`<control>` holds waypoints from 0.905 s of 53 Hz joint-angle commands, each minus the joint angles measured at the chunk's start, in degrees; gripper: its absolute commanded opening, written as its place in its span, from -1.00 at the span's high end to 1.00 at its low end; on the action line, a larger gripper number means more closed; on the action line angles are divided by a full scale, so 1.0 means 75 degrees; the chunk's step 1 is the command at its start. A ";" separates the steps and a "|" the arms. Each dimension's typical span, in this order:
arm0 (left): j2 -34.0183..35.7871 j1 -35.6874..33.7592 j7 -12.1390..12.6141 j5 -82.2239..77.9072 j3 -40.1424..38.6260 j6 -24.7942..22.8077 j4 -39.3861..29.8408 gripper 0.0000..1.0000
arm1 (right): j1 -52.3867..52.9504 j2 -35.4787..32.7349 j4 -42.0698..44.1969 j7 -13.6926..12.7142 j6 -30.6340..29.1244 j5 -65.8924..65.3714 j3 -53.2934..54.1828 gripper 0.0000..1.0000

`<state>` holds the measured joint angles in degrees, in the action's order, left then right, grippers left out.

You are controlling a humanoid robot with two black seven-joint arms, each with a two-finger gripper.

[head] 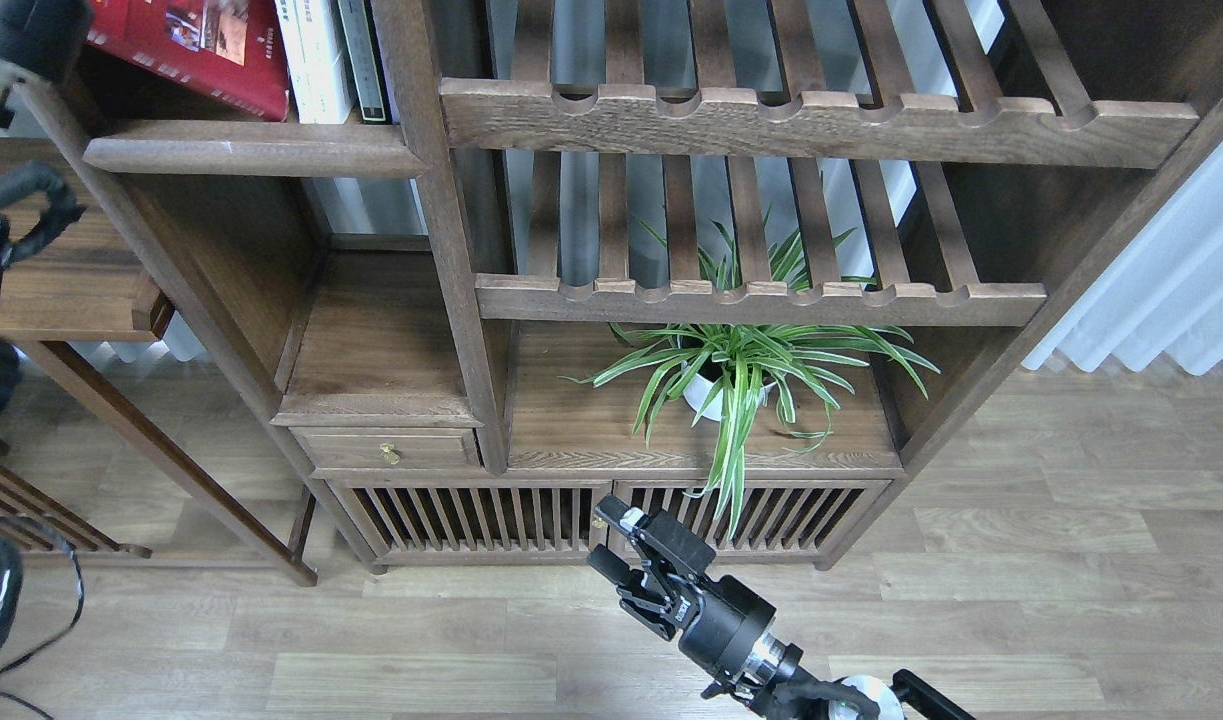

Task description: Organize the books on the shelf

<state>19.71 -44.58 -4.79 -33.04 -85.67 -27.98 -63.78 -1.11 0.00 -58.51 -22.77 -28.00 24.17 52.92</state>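
A red book [196,50] with a yellow title and photos leans tilted on the dark-brown shelf board [256,148] at the top left, its lower edge against thin white-spined volumes [316,60]. The dark end of my left arm [23,35] sits at the top left corner beside the red book; its fingers cannot be told apart. My right gripper [611,542] is open and empty, low in the view in front of the cabinet's slatted doors. The maroon and yellow-green books are out of view.
Slatted racks with notched rails [811,120] fill the bookcase's right side. A potted spider plant [736,375] stands on the lower right ledge. A small drawer [386,448] sits below the left niche. A wooden side table [71,290] stands at the left.
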 commanded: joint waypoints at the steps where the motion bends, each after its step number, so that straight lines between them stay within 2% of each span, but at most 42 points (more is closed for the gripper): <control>1: -0.0062 0.0354 -0.0005 0.0011 -0.0015 -0.0002 -0.0249 -0.74 | 0.0007 0.0000 0.0008 0.0048 0.0000 -0.0001 -0.0001 -0.97; 7: -0.0155 0.0600 0.0006 0.0093 -0.0003 -0.0002 -0.0437 -0.75 | 0.0019 0.0000 0.0008 0.0048 0.0000 -0.0012 -0.0001 -0.97; 16: -0.0038 0.1421 0.0206 0.0386 -0.0413 -0.0002 -0.1105 -0.75 | 0.0054 0.0000 -0.0039 0.0071 0.0000 -0.0024 0.0198 -0.96; 27: -0.0050 0.2616 0.0299 0.1019 -0.0472 -0.0002 -0.1258 -0.81 | 0.0148 0.0000 -0.0238 0.0810 0.0000 -0.0024 0.0620 -0.96; 30: -0.0085 0.2920 0.0404 0.1089 -0.0390 -0.0002 -0.1258 -0.83 | 0.0183 0.0000 -0.0320 0.0821 0.0000 -0.0094 0.0620 -0.96; 33: -0.0108 0.3248 0.0487 0.1113 -0.0308 -0.0002 -0.1281 -0.99 | 0.0241 0.0000 -0.0332 0.0833 0.0000 -0.0129 0.0620 -0.96; 40: -0.0190 0.4069 0.0487 0.1124 0.0079 -0.0002 -0.1445 -0.99 | 0.0289 0.0000 -0.0332 0.0833 0.0000 -0.0153 0.0620 -0.97; 43: -0.0623 0.5169 0.0487 0.1125 0.0675 -0.0002 -0.1410 -1.00 | 0.0370 0.0000 -0.0332 0.0833 0.0000 -0.0153 0.0597 -0.97; 48: -0.0905 0.5429 0.0487 0.1113 0.0876 -0.0002 -0.1375 -1.00 | 0.0382 0.0000 -0.0332 0.0833 0.0000 -0.0165 0.0573 -0.97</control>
<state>16.07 -8.69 -1.13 -24.59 -82.24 -28.00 -74.47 1.48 0.01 -61.02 -16.51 -28.00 23.01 57.47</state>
